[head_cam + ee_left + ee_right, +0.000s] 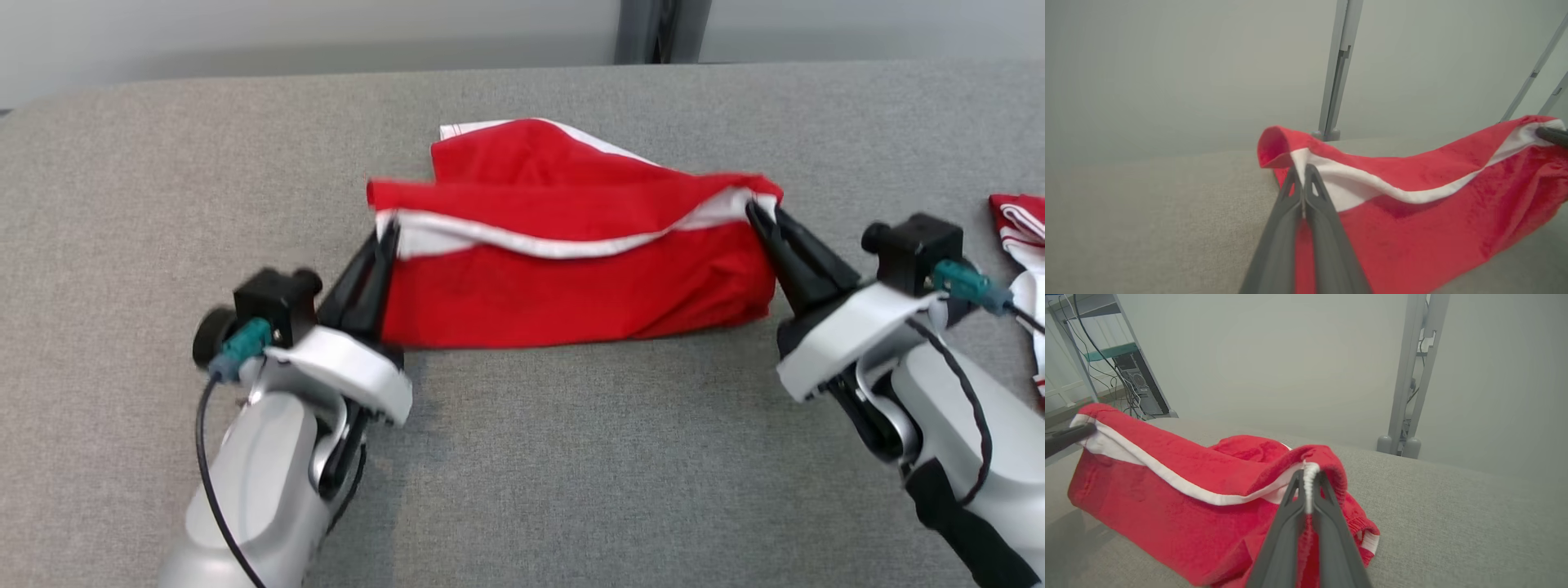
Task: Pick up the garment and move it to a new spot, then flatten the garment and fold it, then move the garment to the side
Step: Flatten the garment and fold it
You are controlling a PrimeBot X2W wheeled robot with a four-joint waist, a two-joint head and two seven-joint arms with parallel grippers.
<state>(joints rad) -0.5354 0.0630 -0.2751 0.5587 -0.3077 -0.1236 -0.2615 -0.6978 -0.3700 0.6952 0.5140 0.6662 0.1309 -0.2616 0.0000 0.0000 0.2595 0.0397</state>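
Note:
The garment is red cloth with a white band, stretched between both grippers above the grey surface, its lower edge hanging clear of it. My left gripper is shut on the garment's left corner at the white band. My right gripper is shut on the right corner. In the left wrist view the left gripper pinches the white edge of the garment, and the other arm's fingertip shows at the far right. In the right wrist view the right gripper clamps a bunched white hem of the garment.
The grey fabric-covered table spreads all around. Another red and white cloth lies at the right edge, beside my right arm. Metal frame posts stand behind the table's far edge, and a rack with cables stands far off.

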